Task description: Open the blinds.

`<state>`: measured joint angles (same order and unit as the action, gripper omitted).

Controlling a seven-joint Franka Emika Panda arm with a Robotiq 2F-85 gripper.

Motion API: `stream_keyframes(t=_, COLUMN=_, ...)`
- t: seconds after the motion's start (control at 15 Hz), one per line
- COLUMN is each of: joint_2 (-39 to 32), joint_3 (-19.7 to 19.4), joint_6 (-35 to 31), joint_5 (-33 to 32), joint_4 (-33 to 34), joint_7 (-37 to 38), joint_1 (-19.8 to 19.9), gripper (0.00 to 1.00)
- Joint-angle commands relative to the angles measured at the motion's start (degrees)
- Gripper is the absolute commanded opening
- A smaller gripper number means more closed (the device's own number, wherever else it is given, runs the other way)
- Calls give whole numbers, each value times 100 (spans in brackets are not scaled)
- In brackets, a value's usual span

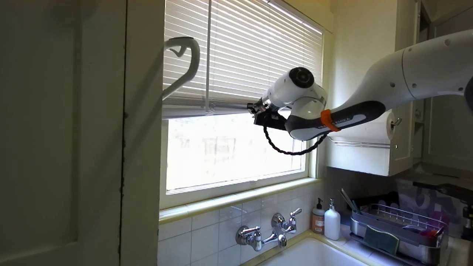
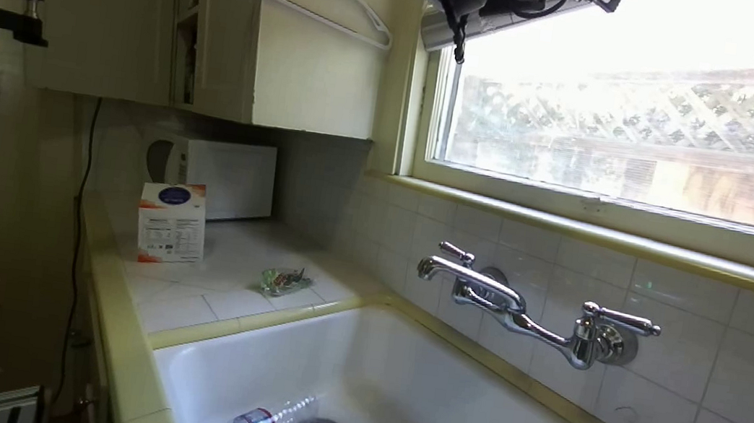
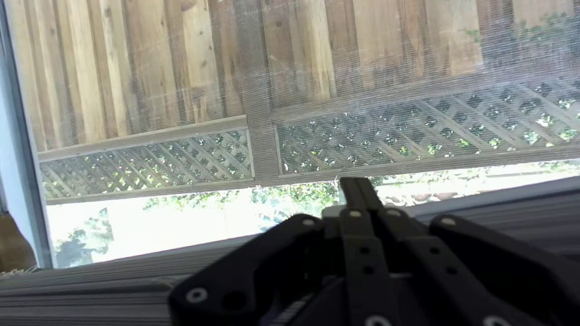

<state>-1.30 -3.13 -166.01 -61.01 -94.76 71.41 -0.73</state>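
Little weight to expect in flimsy-looking blinds (image 1: 244, 55) in the window above the sink, so part fingers (image 3: 351, 194), together and seemingly empty, and grip the likely stiffer bottom rail (image 1: 192, 111).

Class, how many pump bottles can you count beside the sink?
2, both in an exterior view: the orange-labelled bottle stands near the corner of the sink; the white bottle stands beside that one, nearer the dish rack. Others might be hidden behind the rack.
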Motion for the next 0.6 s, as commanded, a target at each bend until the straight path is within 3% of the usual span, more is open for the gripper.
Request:
stream_keyframes(t=0.0, joint_2=-53, joint_3=83, joint_6=88, joint_5=345, joint_4=530, joint_7=-326, joint_1=-65, gripper=0)
stream_keyframes(t=0.53, joint_2=-113, joint_3=149, joint_6=391, joint_5=985, joint_4=81, joint_7=-1114, joint_1=-52, gripper=0)
